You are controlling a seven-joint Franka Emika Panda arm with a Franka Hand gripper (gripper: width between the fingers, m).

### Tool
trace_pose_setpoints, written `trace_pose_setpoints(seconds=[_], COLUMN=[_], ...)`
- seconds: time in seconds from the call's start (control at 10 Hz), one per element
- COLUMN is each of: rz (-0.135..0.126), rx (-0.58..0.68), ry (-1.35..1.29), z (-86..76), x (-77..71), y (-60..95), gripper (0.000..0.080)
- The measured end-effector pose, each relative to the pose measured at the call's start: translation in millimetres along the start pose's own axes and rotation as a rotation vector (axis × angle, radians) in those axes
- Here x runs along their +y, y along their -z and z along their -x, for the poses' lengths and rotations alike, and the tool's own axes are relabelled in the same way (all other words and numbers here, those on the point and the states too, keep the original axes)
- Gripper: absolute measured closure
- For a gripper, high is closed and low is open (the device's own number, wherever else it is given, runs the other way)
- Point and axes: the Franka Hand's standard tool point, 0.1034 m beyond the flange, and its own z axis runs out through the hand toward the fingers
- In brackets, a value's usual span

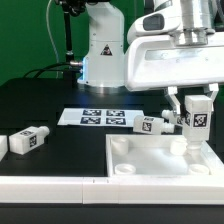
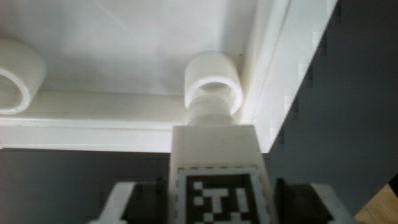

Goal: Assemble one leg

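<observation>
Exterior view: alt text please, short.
The robot's white claw holds a small white tagged oblong leg block upright at the near corner of a large white square rimmed panel, at the exterior view's right. A second leg block lies beside the thin white marker board; a third leg block lies on the black table at the exterior view's left.

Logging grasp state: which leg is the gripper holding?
The upright leg at the exterior view's right, over the panel; the others lie loose on the table.
</observation>
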Motion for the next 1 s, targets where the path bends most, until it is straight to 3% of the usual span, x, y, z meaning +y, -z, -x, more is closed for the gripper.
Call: trace_pose_setpoints(seconds=[0.2, 0.5, 1.0], rz=[0.002, 0.009, 0.028], rx=[-0.008, -0.017, 0.004], ry=[0.017, 0.022, 0.003], z=[-0.7, 1.2, -2.4], x=[-11.4, -13.7, 5.8], y=[-9.7, -21.2, -22.3], gripper=[0.0515, 0.0515, 0.0515])
